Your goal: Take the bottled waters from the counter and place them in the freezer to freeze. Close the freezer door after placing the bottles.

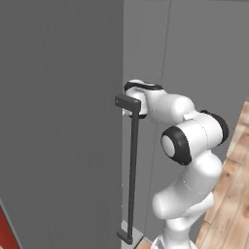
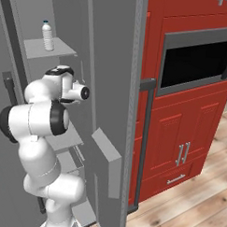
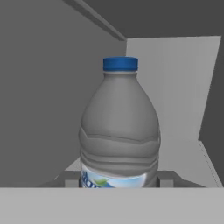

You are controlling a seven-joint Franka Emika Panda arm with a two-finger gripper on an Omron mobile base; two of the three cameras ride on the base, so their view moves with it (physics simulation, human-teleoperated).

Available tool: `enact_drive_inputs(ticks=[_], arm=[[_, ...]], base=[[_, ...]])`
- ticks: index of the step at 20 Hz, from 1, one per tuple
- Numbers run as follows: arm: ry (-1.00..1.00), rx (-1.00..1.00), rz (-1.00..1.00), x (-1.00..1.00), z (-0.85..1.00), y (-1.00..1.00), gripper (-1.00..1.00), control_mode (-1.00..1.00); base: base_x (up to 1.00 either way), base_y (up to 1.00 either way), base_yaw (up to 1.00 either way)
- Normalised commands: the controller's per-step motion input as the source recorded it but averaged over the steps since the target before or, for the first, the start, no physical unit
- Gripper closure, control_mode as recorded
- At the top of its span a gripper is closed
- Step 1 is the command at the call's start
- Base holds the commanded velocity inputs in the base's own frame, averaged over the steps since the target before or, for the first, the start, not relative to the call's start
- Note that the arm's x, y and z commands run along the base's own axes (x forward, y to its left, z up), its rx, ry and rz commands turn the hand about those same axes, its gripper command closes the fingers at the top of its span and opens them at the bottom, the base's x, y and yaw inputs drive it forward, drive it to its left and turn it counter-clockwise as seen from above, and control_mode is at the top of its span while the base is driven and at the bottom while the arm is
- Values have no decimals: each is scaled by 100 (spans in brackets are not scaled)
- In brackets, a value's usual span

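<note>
A grey-blue bottled water (image 3: 119, 127) with a blue cap stands upright between my fingertips (image 3: 65, 179), and my gripper (image 3: 118, 180) is shut on its lower body, inside the grey freezer compartment (image 3: 183, 87). Another bottled water (image 2: 47, 36) stands upright on an upper pale shelf (image 2: 55, 51), above my hand (image 2: 69, 90). A grey door (image 1: 58, 121) stands shut to the left of my arm, its long dark handle (image 1: 132, 170) right beside my wrist (image 1: 146, 99). The bottle I hold is hidden in both base views. The counter is out of view.
A second grey door (image 2: 112, 78) with an inner bin (image 2: 107, 162) stands open to the right of my arm. Past it are red cabinets with a built-in oven (image 2: 197, 58). Wooden floor (image 2: 195, 208) lies in front of them.
</note>
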Motion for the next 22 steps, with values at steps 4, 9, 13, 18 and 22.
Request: enact_drive_inputs(ticks=[4,9,13,18,22], arm=[[-2,0,0,25,-9,3,100,-100],[0,0,0,29,-9,0,100,-100],[0,0,0,24,-14,0,100,-100],[0,0,0,18,-15,3,100,-100],[0,0,0,19,-21,2,100,-100]], base=[[0,0,0],[0,0,0],[0,0,0],[0,0,0],[0,0,0]])
